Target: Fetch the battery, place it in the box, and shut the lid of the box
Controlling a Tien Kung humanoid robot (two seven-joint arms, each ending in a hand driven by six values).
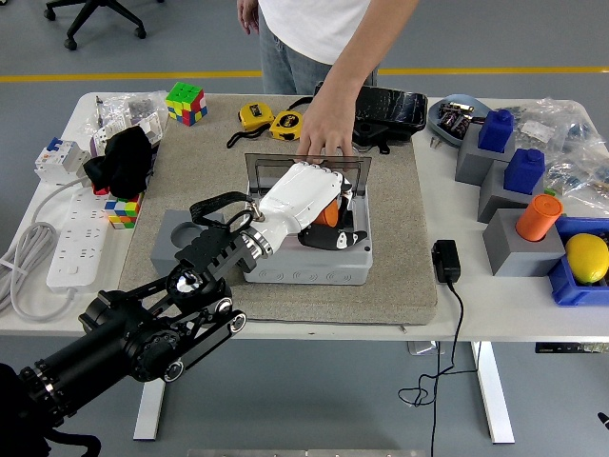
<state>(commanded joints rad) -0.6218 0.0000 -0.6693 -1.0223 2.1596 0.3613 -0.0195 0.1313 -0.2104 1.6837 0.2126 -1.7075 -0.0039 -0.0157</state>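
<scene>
From my station I see the left robot hand (303, 198) reaching over the open grey box (306, 259), its white shell covering most of the box's interior. An orange battery (328, 213) shows just under the hand's right side, inside the box; the fingers curl down around it, but I cannot tell whether they actually pinch it or only rest against it. The black forearm runs from the box's near left corner down to the picture's lower left.

The box's clear lid (304, 169) stands open at the far edge of the box. A person's hand (325, 131) rests on the lid's top edge, fingertips touching it, the arm coming from the far side of the desk (495, 295).

The box sits on a grey felt mat (390, 276). Left of the box on the mat is a grey holder block (171, 240). Beyond the box lie two yellow tape measures (269, 120) and a black case (385, 108). Right of the box, off the mat, a black power adapter (445, 261) lies with its cable hanging over the desk edge. Far right of the box stand grey blocks carrying blue pieces and an orange cylinder (539, 217).

The right robot hand is out of view.
</scene>
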